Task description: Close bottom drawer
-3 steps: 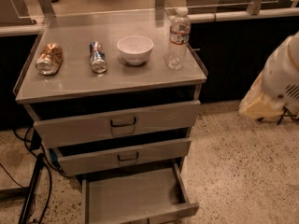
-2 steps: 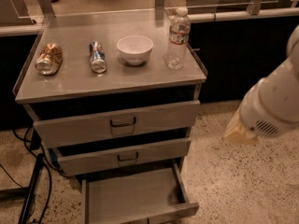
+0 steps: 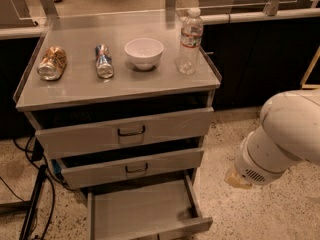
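The pincer point(image 3: 237, 178), whose opening and load I cannot tell, hangs at the arm's tip, and the bottom drawer point(image 3: 145, 210) stands pulled far out below and left of it, so it should drop before the drawer's front and push squarely at centre.

lt dim, warm | sheen on cart top point(image 3: 150, 86) | shadow in drawer gaps point(image 3: 120, 111) | tool seen, arm point(image 3: 280, 139) low-R
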`<state>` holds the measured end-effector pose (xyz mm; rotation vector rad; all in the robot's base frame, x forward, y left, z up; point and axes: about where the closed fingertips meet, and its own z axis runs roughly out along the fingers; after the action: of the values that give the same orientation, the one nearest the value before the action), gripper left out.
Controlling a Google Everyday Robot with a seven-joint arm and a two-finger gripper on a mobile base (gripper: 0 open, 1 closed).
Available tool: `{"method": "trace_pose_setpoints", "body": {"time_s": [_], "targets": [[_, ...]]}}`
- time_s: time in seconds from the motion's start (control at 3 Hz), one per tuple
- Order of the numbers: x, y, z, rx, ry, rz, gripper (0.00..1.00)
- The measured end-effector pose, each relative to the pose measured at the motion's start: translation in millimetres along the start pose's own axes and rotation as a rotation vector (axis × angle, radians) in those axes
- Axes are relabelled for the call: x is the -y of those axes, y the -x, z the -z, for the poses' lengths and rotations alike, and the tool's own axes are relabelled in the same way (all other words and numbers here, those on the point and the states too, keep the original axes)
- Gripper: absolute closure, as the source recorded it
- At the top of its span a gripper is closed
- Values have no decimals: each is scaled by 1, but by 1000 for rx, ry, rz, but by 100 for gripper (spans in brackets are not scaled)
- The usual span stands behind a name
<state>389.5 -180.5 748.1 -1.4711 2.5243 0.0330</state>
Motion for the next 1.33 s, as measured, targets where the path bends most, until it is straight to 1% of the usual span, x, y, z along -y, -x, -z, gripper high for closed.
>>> {"method": "trace_pose_setpoints", "body": {"time_s": [0.33,0.67,1.0,1.33], "targets": [[-2,-1,-3,2,11,-6,100],[-6,-4,-8,5,36,-18,100],[-30,-8,-49,-9,51,-61,100],[-75,-23,-137,-48,95,-163,100]]}}
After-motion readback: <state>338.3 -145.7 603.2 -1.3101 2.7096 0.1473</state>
